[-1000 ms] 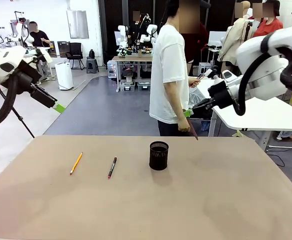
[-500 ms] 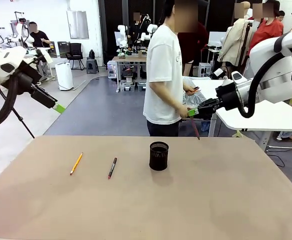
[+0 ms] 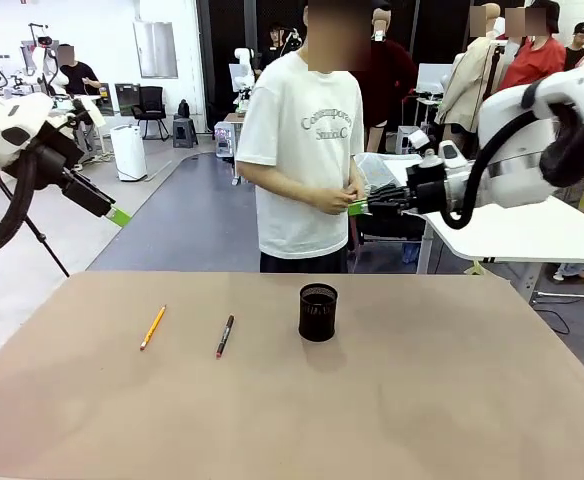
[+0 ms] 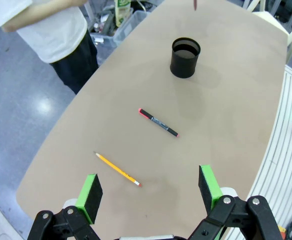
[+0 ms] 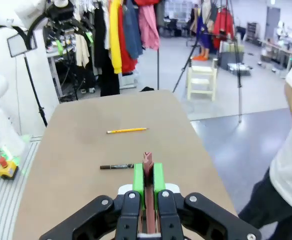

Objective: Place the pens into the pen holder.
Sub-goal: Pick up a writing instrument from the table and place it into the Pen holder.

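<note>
Well, handling: we judge the yellow pencil (image 3: 152, 326) and black pen (image 3: 224, 335) light, stiff and apt to roll; best pinched mid-shaft
Whereabouts: both lie on the bench (image 3: 422, 400), left of the pen holder (image 3: 318, 311)
Right pincer (image 5: 146, 172): clamped on the reddish-brown pen (image 5: 147, 159), arm level, high near the far edge
Left pincer (image 4: 148, 185): wide apart, empty, raised
</note>
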You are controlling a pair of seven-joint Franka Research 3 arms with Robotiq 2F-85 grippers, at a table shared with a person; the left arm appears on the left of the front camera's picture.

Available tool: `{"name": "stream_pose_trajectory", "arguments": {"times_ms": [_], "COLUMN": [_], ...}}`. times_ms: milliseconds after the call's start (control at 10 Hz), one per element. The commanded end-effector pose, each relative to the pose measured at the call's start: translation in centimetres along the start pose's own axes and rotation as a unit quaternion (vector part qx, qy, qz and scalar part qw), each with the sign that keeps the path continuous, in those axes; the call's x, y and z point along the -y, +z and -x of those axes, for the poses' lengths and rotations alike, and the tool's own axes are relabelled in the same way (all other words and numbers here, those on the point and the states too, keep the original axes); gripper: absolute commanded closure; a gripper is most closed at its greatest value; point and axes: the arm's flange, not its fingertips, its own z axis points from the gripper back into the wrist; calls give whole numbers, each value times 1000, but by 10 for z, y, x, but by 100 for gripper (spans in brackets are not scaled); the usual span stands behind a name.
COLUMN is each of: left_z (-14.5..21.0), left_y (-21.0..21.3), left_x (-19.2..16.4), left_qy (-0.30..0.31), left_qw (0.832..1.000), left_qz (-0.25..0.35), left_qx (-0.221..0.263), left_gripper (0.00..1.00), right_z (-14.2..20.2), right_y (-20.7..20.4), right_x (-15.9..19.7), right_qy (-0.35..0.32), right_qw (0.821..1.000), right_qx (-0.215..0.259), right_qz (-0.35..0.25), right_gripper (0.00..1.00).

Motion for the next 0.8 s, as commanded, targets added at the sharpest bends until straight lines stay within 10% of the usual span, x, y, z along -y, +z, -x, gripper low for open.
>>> {"name": "stream_pose_trajectory", "arguments": {"times_ms": [0,700], "left_z": [0,0], "left_y": [0,0], "left_x": [-1,-1], "left_qy": [0,0], "left_qw": [1000,1000], "left_qz": [-3,-3], "left_qx": [1,1], "left_gripper": [0,0], "right_z": [7,46], "right_y": [-32,-83], "right_x": [26,33], "right_qy": [13,-21], "right_qw": [999,996], "right_qx": [-11,-5], "right_qz": [-36,-91], "right_gripper": [100,100]}}
